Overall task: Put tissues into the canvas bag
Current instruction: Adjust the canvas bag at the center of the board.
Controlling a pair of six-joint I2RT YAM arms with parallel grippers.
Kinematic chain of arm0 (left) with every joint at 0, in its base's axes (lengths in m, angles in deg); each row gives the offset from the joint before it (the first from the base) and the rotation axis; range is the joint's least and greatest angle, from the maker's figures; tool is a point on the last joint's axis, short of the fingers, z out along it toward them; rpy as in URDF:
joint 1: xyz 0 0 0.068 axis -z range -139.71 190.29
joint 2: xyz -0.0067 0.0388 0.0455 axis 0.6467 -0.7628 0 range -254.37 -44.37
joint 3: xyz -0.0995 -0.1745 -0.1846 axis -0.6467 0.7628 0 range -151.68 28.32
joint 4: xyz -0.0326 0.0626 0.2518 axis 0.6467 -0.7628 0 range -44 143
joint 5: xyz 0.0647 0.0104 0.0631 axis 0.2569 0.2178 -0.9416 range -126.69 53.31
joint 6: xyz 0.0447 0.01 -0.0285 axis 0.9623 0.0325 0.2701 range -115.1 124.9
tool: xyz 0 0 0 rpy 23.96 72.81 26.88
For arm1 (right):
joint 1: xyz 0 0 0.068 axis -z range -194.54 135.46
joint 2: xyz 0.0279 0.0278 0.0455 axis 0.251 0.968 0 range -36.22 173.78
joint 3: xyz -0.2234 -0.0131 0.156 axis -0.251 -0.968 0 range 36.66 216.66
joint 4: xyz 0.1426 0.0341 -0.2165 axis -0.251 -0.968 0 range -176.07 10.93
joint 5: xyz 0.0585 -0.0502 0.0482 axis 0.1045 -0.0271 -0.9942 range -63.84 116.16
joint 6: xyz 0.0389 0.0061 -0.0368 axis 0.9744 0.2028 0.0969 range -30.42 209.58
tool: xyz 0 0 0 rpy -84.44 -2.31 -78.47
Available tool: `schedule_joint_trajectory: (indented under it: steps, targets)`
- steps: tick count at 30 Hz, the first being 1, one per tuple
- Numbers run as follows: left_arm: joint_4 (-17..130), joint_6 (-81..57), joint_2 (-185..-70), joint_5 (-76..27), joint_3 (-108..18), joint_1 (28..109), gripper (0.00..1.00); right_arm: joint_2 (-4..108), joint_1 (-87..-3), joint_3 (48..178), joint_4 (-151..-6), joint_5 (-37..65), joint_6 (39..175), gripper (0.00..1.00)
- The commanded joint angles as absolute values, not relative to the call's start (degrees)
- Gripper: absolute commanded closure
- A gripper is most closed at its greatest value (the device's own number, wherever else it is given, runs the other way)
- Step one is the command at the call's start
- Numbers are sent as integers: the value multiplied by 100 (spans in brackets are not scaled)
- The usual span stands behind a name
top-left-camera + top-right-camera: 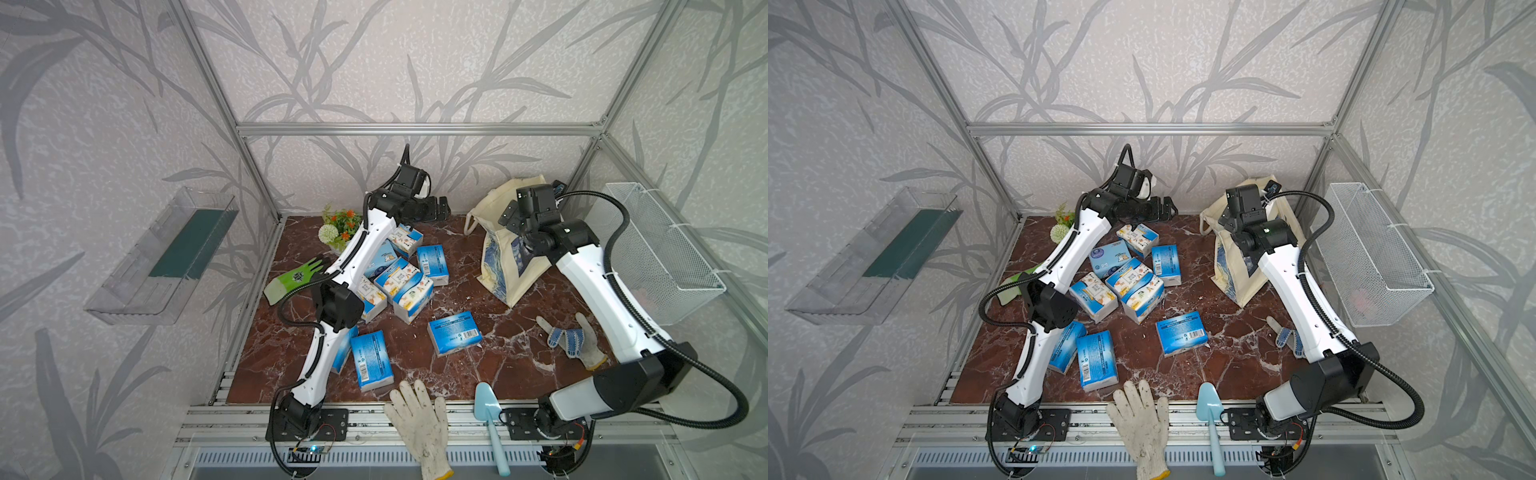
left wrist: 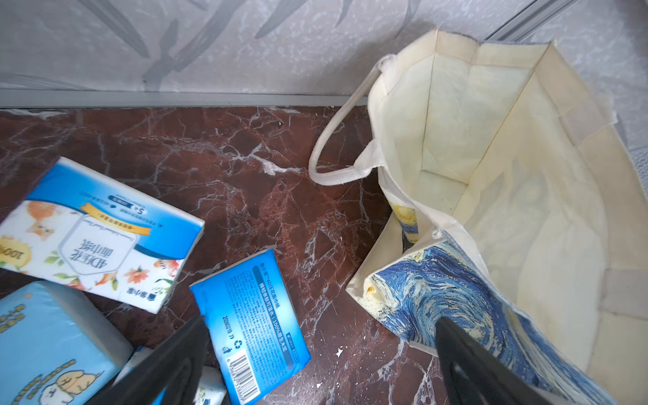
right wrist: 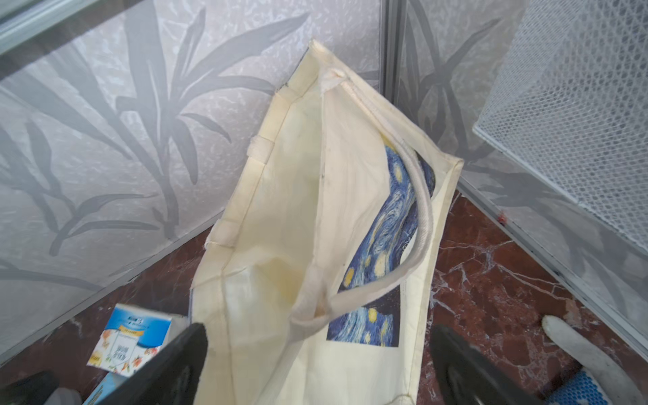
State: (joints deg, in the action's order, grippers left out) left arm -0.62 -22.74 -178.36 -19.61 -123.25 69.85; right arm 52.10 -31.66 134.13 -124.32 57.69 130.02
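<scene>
Closest to the left wrist camera, the left gripper [image 2: 321,326] stands spread and empty. One finger is near a barcode pack [image 2: 249,322] and the other near the canvas bag [image 2: 491,140], probably ready to choose a pack. The right gripper [image 3: 319,331], also spread and holding nothing, hovers at the bag's mouth, perhaps to steady the soft cloth. The bag stands in the far corner and looks empty inside. The tissues [image 1: 399,278] all lie on the table [image 1: 407,353], most heaped beside the left arm.
</scene>
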Motion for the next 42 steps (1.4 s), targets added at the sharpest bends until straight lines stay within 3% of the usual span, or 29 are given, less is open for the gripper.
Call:
schedule_joint_trajectory:
  steps: [1, 5, 11, 18, 26, 28, 42]
  targets:
    - [-341, -2202, -17560, -1778, -12223, 7030, 1, 5528, -3089, 13719, -12803, 6104, 12847, 1]
    - [-392, -1987, -17446, -1391, -12120, 7032, 1, 5677, -2712, 13662, -12804, 5554, 12925, 0]
    - [-717, -1690, -17372, -1248, -12056, 7032, 1, 5266, -2559, 13022, -12484, 5240, 12415, 15]
    - [-767, -1751, -17281, -1382, -11965, 7012, 1, 4799, -2245, 12314, -12242, 4466, 12283, 59]
    - [-388, -1713, -17441, -1443, -11964, 7004, 1, 4339, -2236, 11953, -11891, 3563, 11709, 77]
    - [-220, -1719, -17597, -1417, -12010, 6987, 1, 4274, -2236, 11918, -11827, 3386, 11498, 86]
    - [-1, -2635, -18225, -1350, -11807, 6959, 1, 4187, -1946, 11578, -11093, 1532, 10782, 92]
